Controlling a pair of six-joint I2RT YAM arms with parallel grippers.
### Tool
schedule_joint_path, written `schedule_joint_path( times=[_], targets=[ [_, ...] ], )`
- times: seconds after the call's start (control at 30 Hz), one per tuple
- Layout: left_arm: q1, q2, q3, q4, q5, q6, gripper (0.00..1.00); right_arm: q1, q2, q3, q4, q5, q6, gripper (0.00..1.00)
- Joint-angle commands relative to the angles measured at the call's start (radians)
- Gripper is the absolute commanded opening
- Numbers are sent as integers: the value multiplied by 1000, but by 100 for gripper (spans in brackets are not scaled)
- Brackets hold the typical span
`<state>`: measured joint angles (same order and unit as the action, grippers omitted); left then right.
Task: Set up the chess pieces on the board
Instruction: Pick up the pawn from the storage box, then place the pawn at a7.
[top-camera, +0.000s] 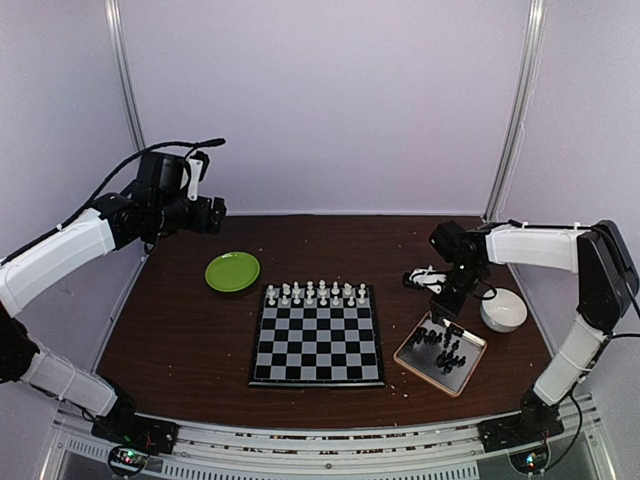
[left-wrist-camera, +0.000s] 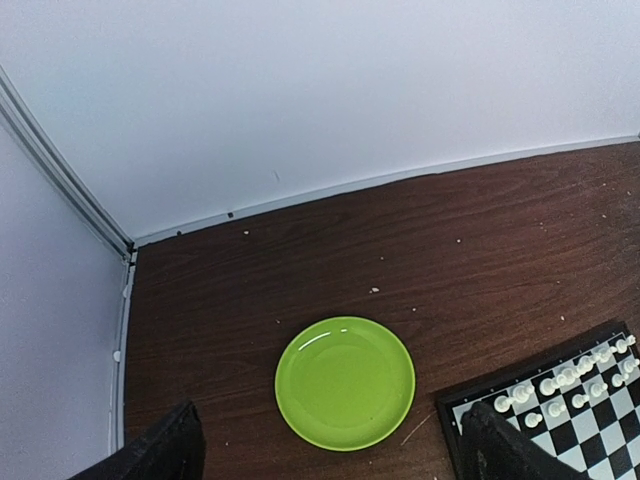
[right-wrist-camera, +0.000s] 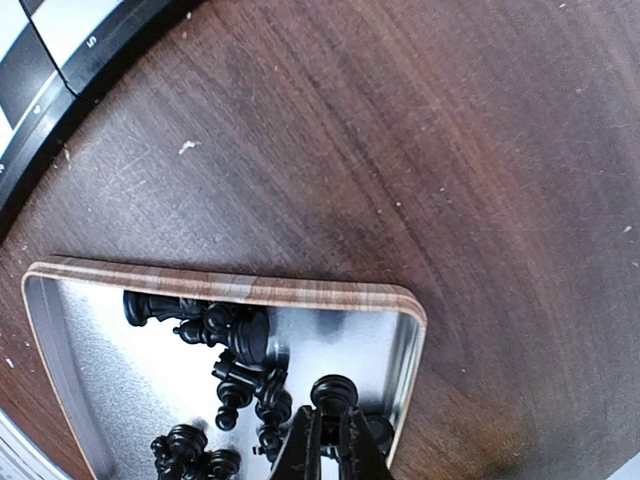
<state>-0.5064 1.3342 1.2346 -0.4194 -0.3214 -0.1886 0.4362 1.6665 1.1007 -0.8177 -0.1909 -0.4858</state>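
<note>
As seen from above, the board (top-camera: 317, 340) is laid at the middle of the table (top-camera: 180, 330), toward its near edge, and the white pieces (top-camera: 315, 293) are lined up in two rows along the board's far edge. The black pieces (top-camera: 440, 345) are heaped in a tan-rimmed tray (top-camera: 471, 370) set just right of the board, near the table's right edge, and a white bowl (top-camera: 503, 309) is placed just beyond it. The right gripper (top-camera: 441, 312) is lowered over the tray's far corner, while the left gripper (top-camera: 215, 213) is held high over the table's far left corner, beyond a green plate (top-camera: 232, 271). In the left wrist view, its fingers (left-wrist-camera: 165, 455) are spread wide apart with nothing between them, and the plate and the board's far left corner are seen below. In the right wrist view, the fingers (right-wrist-camera: 300, 445) are pinched tight on a round-headed black piece (right-wrist-camera: 333, 390) inside a corner of the tray; whether that piece is lifted off the tray floor cannot be told.
</note>
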Motion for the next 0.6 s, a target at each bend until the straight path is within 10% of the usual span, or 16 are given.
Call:
schedule_joint_path(
  times=[0.0, 0.57],
  targets=[
    [1, 9, 31, 18, -3, 10, 91, 4, -35, 13, -10, 20, 13, 0],
    [1, 16, 43, 1, -20, 9, 91, 188, -93, 211, -114, -84, -25, 0]
  ],
)
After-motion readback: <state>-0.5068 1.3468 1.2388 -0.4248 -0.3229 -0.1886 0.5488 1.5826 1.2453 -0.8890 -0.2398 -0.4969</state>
